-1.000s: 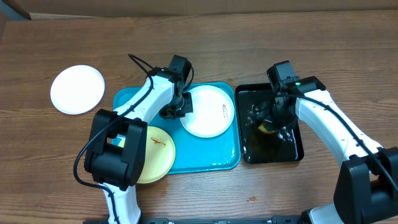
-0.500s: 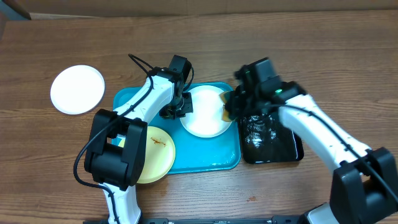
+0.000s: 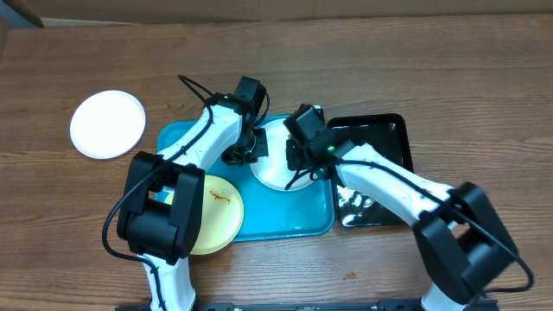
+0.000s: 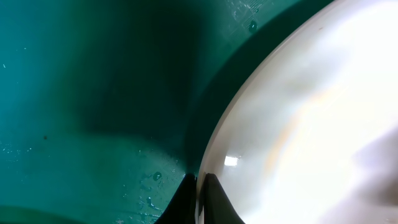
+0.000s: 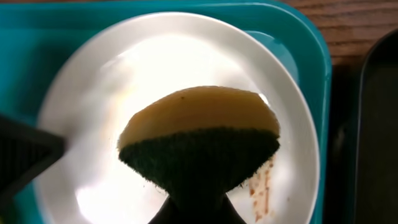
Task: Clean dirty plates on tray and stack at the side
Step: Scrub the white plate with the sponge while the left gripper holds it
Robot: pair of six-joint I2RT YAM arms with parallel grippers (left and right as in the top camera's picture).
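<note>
Sponge (image 5: 199, 140), yellow and dark green, clamped in the right gripper (image 5: 198, 202) over the white plate (image 5: 186, 56) on the tray (image 5: 311, 74). Beyond, the left gripper (image 4: 199, 193) pinches the plate's rim. We should press flat, sweep across the brown smear (image 5: 261, 183), and steady the rim.

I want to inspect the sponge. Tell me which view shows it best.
Right wrist view: the sponge fills the centre, yellow above, dark green below, over the white plate. Overhead, the right arm hides it. The left wrist view shows only plate edge and tray.
</note>
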